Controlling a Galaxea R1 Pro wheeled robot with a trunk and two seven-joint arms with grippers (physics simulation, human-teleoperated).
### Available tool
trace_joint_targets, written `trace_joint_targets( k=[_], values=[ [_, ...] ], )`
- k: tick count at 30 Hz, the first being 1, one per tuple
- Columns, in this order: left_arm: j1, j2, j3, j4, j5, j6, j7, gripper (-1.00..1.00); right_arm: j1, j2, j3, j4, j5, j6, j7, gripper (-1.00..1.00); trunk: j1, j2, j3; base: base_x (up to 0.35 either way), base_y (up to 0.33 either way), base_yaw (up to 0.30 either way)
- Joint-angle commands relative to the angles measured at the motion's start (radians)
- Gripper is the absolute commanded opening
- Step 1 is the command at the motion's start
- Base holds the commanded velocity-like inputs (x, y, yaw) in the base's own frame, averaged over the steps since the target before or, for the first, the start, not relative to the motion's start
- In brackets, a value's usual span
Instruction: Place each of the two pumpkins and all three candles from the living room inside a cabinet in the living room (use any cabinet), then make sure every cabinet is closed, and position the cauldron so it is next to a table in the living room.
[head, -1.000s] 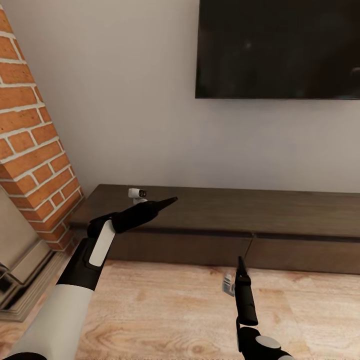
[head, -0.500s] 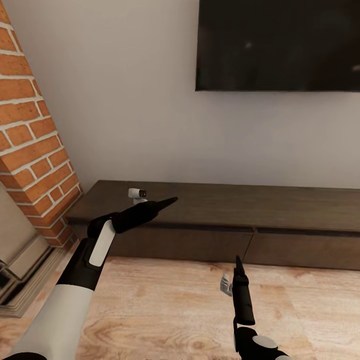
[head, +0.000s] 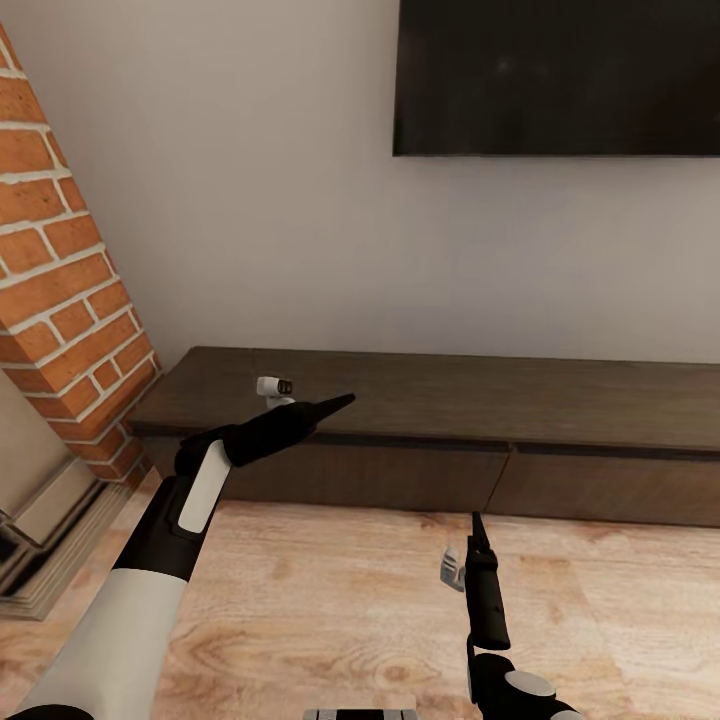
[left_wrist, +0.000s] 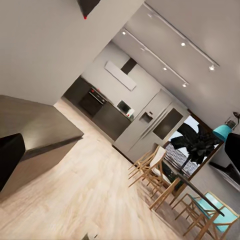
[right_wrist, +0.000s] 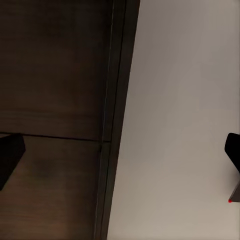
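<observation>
Cabinet (head: 440, 440) first: you have the long, low, dark brown unit straight ahead of you, set against the pale wall (head: 260, 200) beneath the black TV (head: 560, 75). Two flat drawer fronts show along its face, both flush and shut, with the seam between them just right of centre. Its left end sits close to the red brick fireplace (head: 60, 290), and light wood plank floor (head: 330, 600) runs from its base toward you.

Your left gripper (head: 340, 402) is held out over the cabinet's left part, pointing right across the top. From the head view its fingers read as a single dark point, but your left wrist camera shows one finger (left_wrist: 9, 157) at one edge of the picture and the other (left_wrist: 89, 6) far across it, so the pincer stands wide and holds nothing. That same view looks along the cabinet's top (left_wrist: 35, 125) toward a distant grey kitchen (left_wrist: 100, 107) and a dining table with wooden chairs (left_wrist: 155, 170).

Your right gripper (head: 477, 525) hangs lower, over the floor just in front of the cabinet, pointing at the drawer fronts. Its wrist camera shows the dark wood (right_wrist: 55, 100) close up beside the wall, with one finger (right_wrist: 10, 157) and the other (right_wrist: 234, 155) at opposite edges: also spread wide, empty.
</observation>
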Motion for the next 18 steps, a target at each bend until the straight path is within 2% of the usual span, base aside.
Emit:
trace_joint_targets(
  k=[1, 11, 18],
  values=[
    [0.000, 0.000, 0.000, 0.000, 0.000, 0.000, 0.000, 1.00, 0.000, 0.000, 0.000, 0.000, 0.000, -0.002, 0.000, 1.00, 0.000, 0.000, 0.000, 0.000, 0.000, 0.000],
    [0.000, 0.002, 0.001, 0.000, 0.000, 0.000, 0.000, 1.00, 0.000, 0.000, 0.001, 0.000, 0.001, -0.004, 0.000, 1.00, 0.000, 0.000, 0.000, 0.006, 0.000, 0.000],
    [0.000, 0.001, 0.001, 0.000, 0.000, 0.000, 0.000, 1.00, 0.000, 0.000, 0.002, 0.003, 0.001, -0.003, 0.000, 1.00, 0.000, 0.000, 0.000, 0.270, 0.000, 0.000]
  ],
)
